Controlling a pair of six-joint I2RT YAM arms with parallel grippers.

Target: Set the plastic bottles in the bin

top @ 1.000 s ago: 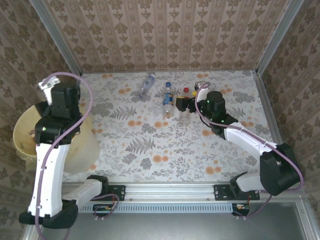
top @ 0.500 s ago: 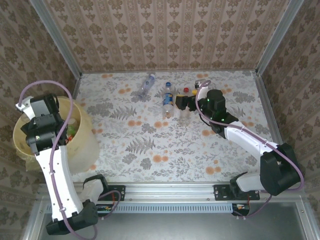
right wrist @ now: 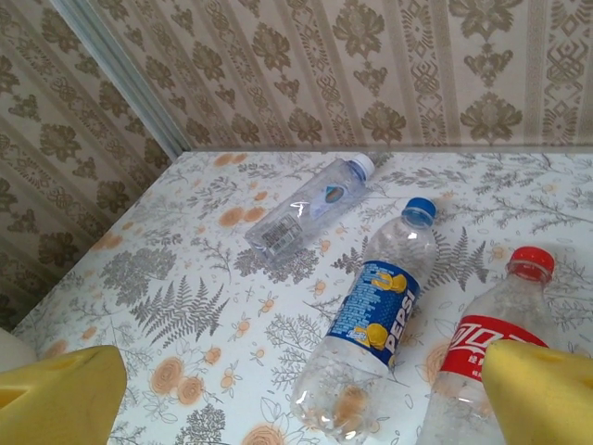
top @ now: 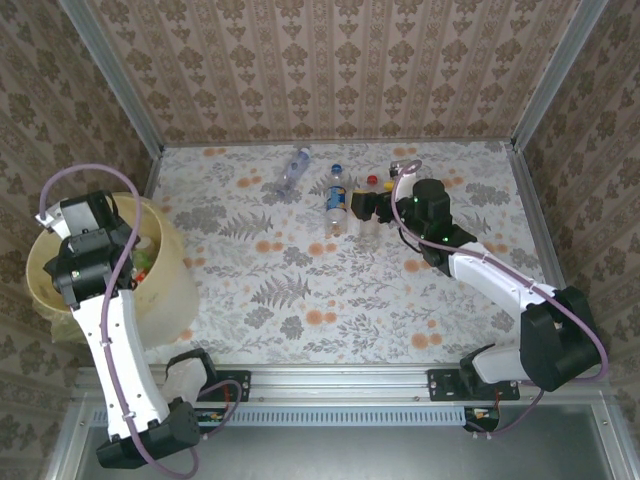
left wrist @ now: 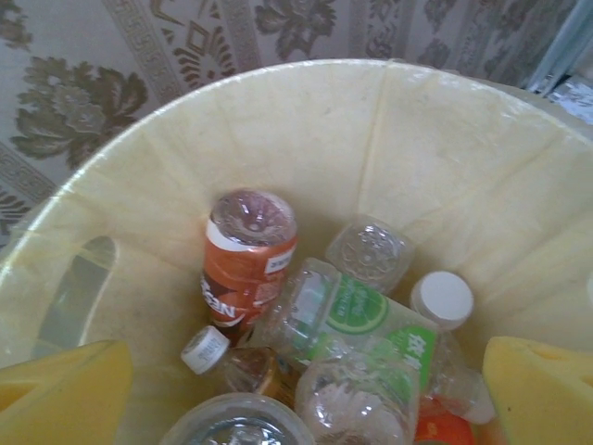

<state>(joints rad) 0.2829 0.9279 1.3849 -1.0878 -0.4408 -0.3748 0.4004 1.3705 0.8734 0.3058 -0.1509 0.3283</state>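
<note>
Left wrist view: my left gripper (left wrist: pixel 301 399) hangs wide open over the bin (left wrist: pixel 445 139) by the left edge of the worktop (top: pixel 300 290), and many bottles (left wrist: pixel 248 250) are inside. Near the far edge a blue-label bottle (right wrist: pixel 375 315) and at least two more wait. My right gripper (right wrist: pixel 301 394) is open beside them, holding nothing.

Light was soft, even and fairly bright, leaving only faint shadows on the table (top: pixel 300 290). The top view looked pale and washed out. Near the left wrist lens, the bottles (left wrist: pixel 361 399) and yellow fingers (left wrist: pixel 56 394) were blurred; the right wrist view was sharper, with small glints.
</note>
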